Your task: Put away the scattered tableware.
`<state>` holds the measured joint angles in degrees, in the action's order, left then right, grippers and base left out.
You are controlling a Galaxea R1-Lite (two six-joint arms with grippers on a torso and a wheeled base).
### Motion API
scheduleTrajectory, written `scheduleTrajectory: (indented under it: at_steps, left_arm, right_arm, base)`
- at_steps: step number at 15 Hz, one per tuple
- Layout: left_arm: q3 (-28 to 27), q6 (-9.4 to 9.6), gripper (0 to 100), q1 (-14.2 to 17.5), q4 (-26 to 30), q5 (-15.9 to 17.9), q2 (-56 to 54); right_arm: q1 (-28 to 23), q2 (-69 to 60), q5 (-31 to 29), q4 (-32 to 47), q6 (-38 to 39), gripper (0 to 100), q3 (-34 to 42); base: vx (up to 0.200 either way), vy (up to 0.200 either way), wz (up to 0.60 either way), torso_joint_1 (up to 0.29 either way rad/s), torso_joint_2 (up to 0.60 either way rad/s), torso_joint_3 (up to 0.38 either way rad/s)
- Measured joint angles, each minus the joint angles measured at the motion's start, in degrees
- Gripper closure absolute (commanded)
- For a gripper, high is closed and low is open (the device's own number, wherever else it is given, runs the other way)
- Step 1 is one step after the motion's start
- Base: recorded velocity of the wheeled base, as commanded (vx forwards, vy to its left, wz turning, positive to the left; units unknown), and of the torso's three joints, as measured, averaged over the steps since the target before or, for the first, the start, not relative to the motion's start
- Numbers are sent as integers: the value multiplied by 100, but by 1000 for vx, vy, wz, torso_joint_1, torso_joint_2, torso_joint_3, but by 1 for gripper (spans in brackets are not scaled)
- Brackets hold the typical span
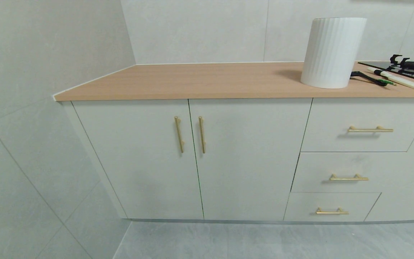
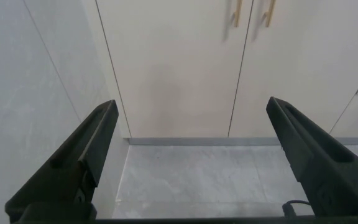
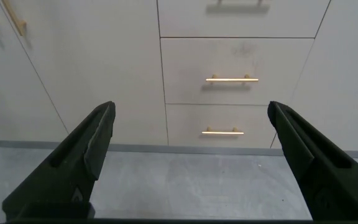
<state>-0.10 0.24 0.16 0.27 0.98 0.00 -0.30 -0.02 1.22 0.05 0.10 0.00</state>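
Observation:
A tall white ribbed holder (image 1: 332, 52) stands on the wooden countertop (image 1: 199, 81) at the right. Just right of it lie scattered utensils: a black-handled one (image 1: 367, 77) and a cream-coloured one (image 1: 397, 79) with a green tip between them. My left gripper (image 2: 191, 118) is open, held low in front of the double cabinet doors (image 2: 241, 62), with nothing between its fingers. My right gripper (image 3: 191, 118) is open too, low before the drawers (image 3: 232, 68), holding nothing.
A black gas hob (image 1: 413, 66) sits at the counter's far right. Below are two cabinet doors (image 1: 192, 158) with gold handles and three drawers (image 1: 350, 158). A tiled wall (image 1: 31, 108) closes the left side. Grey floor (image 1: 264, 241) lies in front.

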Motion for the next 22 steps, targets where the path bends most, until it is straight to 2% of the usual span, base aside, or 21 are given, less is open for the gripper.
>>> scheduleTrajectory:
  at_steps: [1,19,22]
  left_arm:
    - [0,2,0,0,0,-2,0]
    - [0,-6,0,0,0,0,0]
    - [0,-13,0,6,0,0,0]
  right_arm:
    - [0,0,0,0,0,0,0]
    - [4,2,0,5,0,0,0]
    - [9,2,-7,5,9,0,0]
  base:
    - [0,0,0,0,0,0]
    - [0,-200,0,2,2,2]
    - [0,0,0,0,0,0]
